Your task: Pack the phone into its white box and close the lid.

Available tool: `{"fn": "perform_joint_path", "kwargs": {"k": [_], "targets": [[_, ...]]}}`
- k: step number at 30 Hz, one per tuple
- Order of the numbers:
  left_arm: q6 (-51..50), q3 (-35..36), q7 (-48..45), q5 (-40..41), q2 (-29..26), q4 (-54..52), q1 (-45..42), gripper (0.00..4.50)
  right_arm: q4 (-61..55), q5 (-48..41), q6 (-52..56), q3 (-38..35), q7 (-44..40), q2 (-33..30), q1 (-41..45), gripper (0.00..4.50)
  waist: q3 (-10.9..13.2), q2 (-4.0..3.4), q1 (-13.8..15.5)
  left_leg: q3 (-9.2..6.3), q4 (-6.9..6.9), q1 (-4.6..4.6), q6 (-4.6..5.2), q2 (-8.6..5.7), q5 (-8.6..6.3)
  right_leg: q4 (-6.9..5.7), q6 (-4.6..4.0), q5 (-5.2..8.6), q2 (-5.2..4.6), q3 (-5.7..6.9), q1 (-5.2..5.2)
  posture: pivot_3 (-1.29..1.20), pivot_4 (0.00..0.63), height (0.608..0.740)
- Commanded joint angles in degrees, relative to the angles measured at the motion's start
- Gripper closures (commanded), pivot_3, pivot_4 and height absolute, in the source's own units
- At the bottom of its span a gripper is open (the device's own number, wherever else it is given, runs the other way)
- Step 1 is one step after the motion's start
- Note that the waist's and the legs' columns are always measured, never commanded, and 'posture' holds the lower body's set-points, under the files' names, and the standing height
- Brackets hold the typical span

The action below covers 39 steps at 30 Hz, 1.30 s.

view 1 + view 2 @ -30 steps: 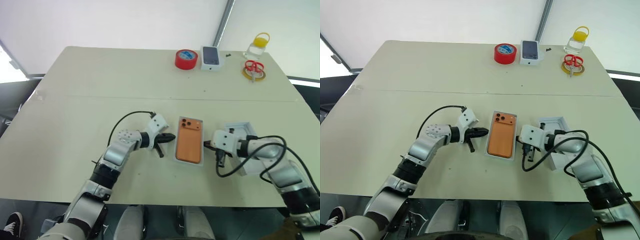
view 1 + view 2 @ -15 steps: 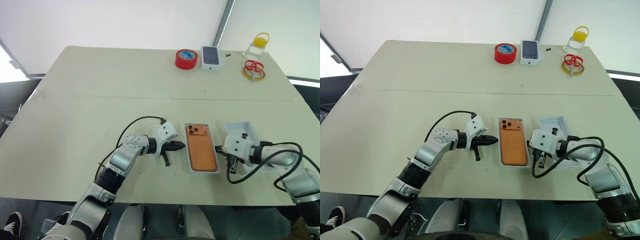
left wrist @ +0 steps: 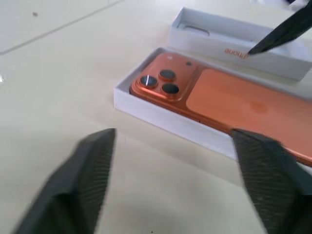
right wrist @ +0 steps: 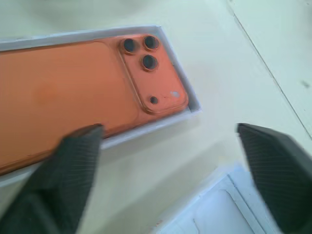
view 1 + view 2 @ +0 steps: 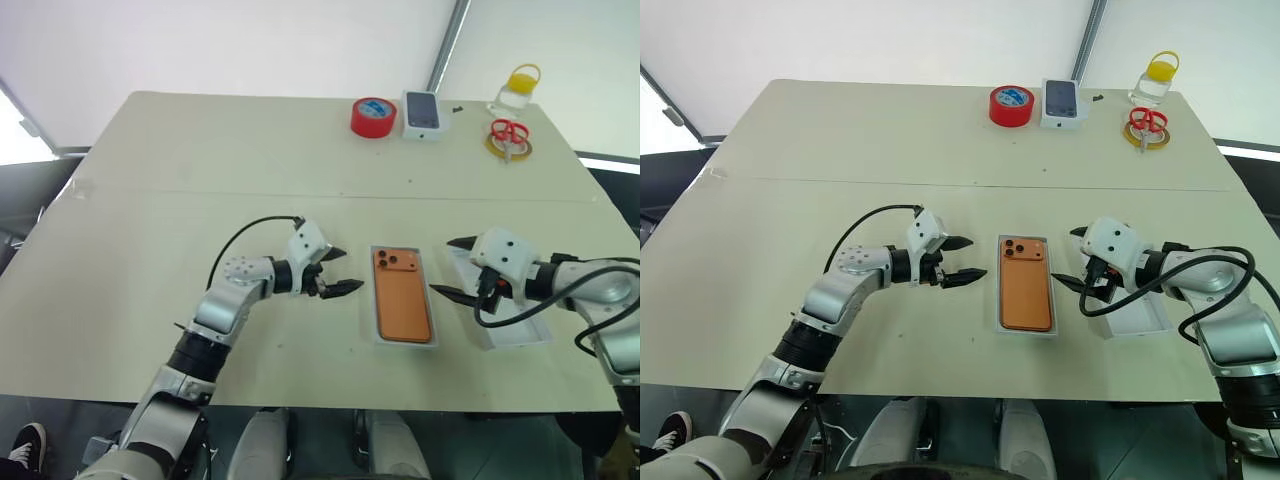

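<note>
Listing what we see, taking the white box as our landmark: it sits on the beige table near the front edge, a shallow white base.

Contents of the white box: the phone, orange, lying flat with its back up and its camera cluster at the far end, filling the base almost to the rims.

Just to the right of the white box we note the lid, lying open side up on the table, apart from the base; a thin white piece shows inside it in the left wrist view.

Left gripper: just to the left of the white box, its black fingers spread wide, nothing between them.

Right gripper: just to the right of the white box, over the lid's far end, fingers likewise spread wide and empty.

Well beyond the white box, along the far edge, we record a red tape roll, a white box with a dark phone picture, red scissors on a yellow ring, and a yellow-capped container.
</note>
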<state>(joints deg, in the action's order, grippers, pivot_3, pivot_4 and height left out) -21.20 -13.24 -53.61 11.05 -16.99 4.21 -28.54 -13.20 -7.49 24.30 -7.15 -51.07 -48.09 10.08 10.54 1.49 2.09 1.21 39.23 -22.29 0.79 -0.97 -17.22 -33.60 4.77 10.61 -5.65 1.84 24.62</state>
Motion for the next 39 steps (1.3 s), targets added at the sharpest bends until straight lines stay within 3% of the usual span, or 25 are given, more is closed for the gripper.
{"fn": "perform_joint_path", "kwargs": {"k": [1,8,18,26,33,36,39], "targets": [[5.7,3.1,-3.3,2.1,-3.7,-3.2,2.2,0.04,-7.8,0.3,9.6,-2.2,8.5,3.4,-2.4,0.00,0.0,-0.12,0.0,0.02,-0.03,-0.01,0.00,0.01,0.00,-0.02,-0.01,0.00,0.00,-0.03,0.06,0.00,0.150,0.740],[19.5,8.1,-6.8,4.3,-7.8,-2.6,5.7,0.04,-16.4,0.6,23.2,-3.9,14.4,3.7,-7.6,0.00,0.0,-0.28,0.1,0.04,0.03,-0.10,-0.01,-0.01,0.00,-0.07,-0.08,-0.04,-0.07,-0.02,0.13,0.00,0.150,0.740],[23.3,11.0,-15.2,10.2,-13.6,-2.9,10.9,0.04,-24.9,-9.0,55.6,-4.7,13.1,1.4,-4.3,0.00,-0.1,-0.33,0.0,0.05,0.02,-0.09,0.00,0.10,0.00,-0.06,-0.08,-0.03,0.04,0.00,0.16,0.00,0.150,0.740],[22.4,12.6,-14.9,12.6,-14.8,-6.3,14.4,0.04,-16.2,-12.6,67.8,-3.8,16.6,2.4,6.3,0.00,-0.1,-0.33,0.0,0.07,0.02,-0.11,0.00,0.11,0.00,-0.03,-0.08,-0.03,0.05,0.01,0.16,0.00,0.150,0.740],[22.0,12.3,-12.4,12.1,-14.3,-9.9,17.6,0.04,-11.9,-17.5,68.2,-1.2,19.4,0.6,8.2,0.00,-0.1,-0.32,0.1,0.08,-0.01,-0.12,0.01,0.12,-0.01,-0.01,-0.08,-0.03,0.06,0.01,0.16,0.00,0.150,0.740],[21.8,12.0,-11.0,11.7,-14.0,-11.6,18.8,0.00,-11.4,-20.4,68.2,-1.4,20.4,0.5,7.9,0.88,-0.1,-0.32,0.0,0.07,-0.01,-0.11,0.01,0.12,-0.01,-0.01,-0.07,-0.03,0.06,0.01,0.15,0.00,0.150,0.740],[21.6,11.8,-9.8,11.7,-13.8,-12.7,20.0,0.00,-11.8,-20.1,68.2,0.1,22.8,-0.2,7.9,2.36,-0.1,-0.32,-0.1,0.08,-0.02,-0.11,0.01,0.16,-0.01,0.00,-0.07,-0.03,0.10,0.01,0.16,0.00,0.150,0.740]]}}
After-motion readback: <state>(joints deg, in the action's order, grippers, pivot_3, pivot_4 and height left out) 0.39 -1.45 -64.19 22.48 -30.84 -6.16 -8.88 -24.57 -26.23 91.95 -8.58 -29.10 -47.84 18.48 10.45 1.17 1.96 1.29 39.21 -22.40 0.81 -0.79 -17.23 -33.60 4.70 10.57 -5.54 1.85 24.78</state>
